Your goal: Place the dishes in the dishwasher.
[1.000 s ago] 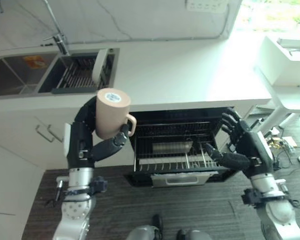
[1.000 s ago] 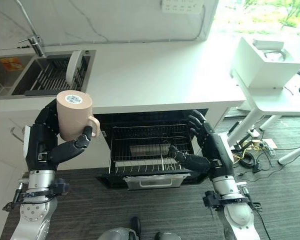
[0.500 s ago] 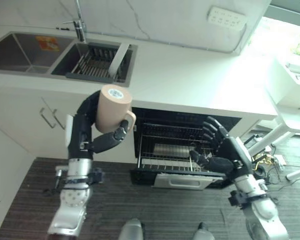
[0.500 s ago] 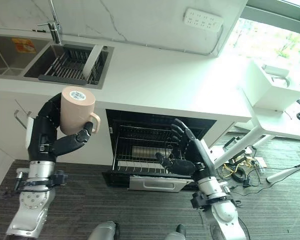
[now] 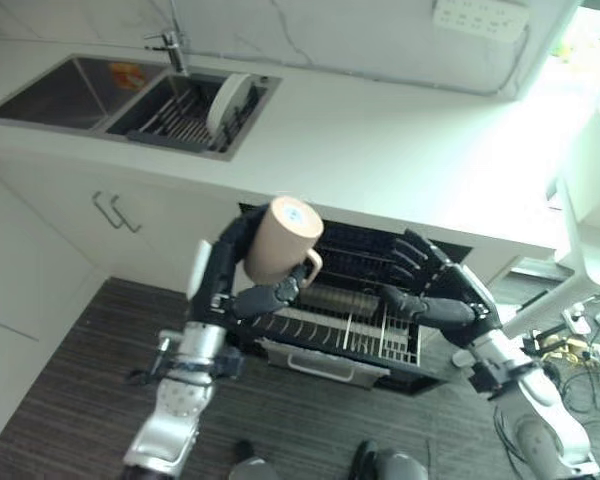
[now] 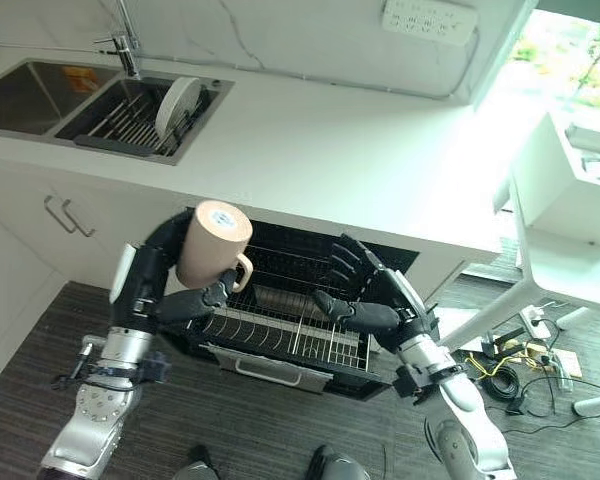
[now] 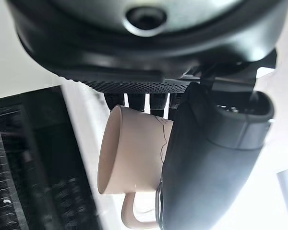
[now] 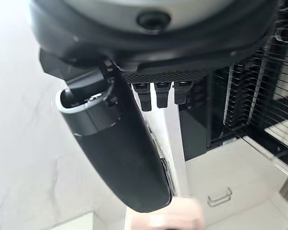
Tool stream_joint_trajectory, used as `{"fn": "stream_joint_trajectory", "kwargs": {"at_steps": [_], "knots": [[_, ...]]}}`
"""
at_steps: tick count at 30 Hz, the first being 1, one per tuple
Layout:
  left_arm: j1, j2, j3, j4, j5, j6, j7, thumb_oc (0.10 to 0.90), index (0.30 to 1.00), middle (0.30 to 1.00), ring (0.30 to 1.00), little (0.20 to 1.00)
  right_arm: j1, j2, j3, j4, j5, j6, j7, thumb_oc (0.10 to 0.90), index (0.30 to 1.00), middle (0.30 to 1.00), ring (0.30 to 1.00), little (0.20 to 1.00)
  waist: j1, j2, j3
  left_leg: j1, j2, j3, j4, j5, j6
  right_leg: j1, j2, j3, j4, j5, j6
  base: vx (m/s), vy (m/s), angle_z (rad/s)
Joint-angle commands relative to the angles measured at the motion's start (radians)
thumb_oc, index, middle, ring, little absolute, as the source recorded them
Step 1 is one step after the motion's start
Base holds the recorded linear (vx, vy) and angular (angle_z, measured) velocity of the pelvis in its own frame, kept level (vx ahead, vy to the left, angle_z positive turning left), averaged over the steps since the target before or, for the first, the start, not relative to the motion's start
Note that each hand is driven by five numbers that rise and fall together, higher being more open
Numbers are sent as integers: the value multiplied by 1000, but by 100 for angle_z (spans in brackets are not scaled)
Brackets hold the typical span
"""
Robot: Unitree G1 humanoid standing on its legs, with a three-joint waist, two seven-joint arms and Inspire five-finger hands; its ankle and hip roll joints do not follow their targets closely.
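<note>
Left hand (image 5: 242, 292): fingers curling round a beige ceramic handled mug (image 5: 283, 240), now tilting, bottom up, lower than before, over the open dishwasher's silver wire rack (image 5: 345, 330). Right hand (image 5: 432, 297): fingers spreading wide, holding nothing, closer beside the mug.

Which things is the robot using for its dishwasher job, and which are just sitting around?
For the job:
- mug, held in the left hand
- dishwasher rack, pulled out
- right hand, open over the rack
- plate in the sink, maybe next

Just sitting around:
- faucet
- wall sockets
- white side table
</note>
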Motion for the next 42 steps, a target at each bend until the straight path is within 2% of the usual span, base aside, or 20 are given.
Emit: {"fn": "stream_joint_trajectory", "kwargs": {"at_steps": [1, 9, 14, 16, 20, 31, 42], "knots": [[-93, 69, 27, -101, 123, -166, 129, 400, 300, 300, 300, 300, -81, 33, -8, -66, 132, -47, 72, 800, 900, 900, 900, 900, -1, -11, -84, 4, -13, -77, 96, -170, -19, 57, -56, 128, -127, 39, 160, 40, 69, -13], [-176, 91, -41, -24, 313, -177, 280, 400, 300, 300, 300, 300, -114, 95, 37, -7, 208, -10, 53, 800, 900, 900, 900, 900, -6, -14, -108, 37, -38, -86, 96, -198, -8, 61, -91, 131, -127, 65, 187, 42, 59, -5], [-201, 101, -70, 7, 362, -176, 313, 400, 300, 300, 300, 300, -119, 102, 54, -3, 217, 11, 30, 800, 900, 900, 900, 900, -12, -21, -112, 52, -49, -84, 96, -216, 2, 54, -99, 136, -127, 76, 196, 28, 45, -2], [-214, 99, -93, 19, 395, -177, 352, 400, 300, 300, 300, 300, -129, 106, 71, 3, 176, 6, 10, 800, 900, 900, 900, 900, -12, -24, -114, 56, -55, -87, 96, -223, 5, 52, -99, 142, -127, 76, 197, 22, 50, -5], [-223, 94, -115, 16, 396, -175, 349, 400, 300, 300, 300, 300, -141, 96, 87, 4, 87, -9, -29, 800, 900, 900, 900, 900, -10, -26, -117, 61, -55, -86, 96, -227, 5, 56, -98, 143, -127, 74, 195, 20, 20, -5], [-246, 89, -195, 17, 415, -173, 312, 400, 300, 300, 300, 300, -177, 105, 118, -8, 128, 21, -31, 800, 900, 900, 900, 900, -6, -27, -123, 67, -57, -91, 96, -235, 3, 59, -95, 143, -127, 70, 196, 1, 1, 0], [-275, 85, -298, 38, 422, -198, 261, 400, 300, 300, 300, 300, -212, 125, 177, -8, 181, 54, -8, 800, 900, 900, 900, 900, -3, -24, -131, 73, -66, -94, 96, -241, 5, 61, -95, 142, -127, 68, 197, 0, 0, 0]]}}
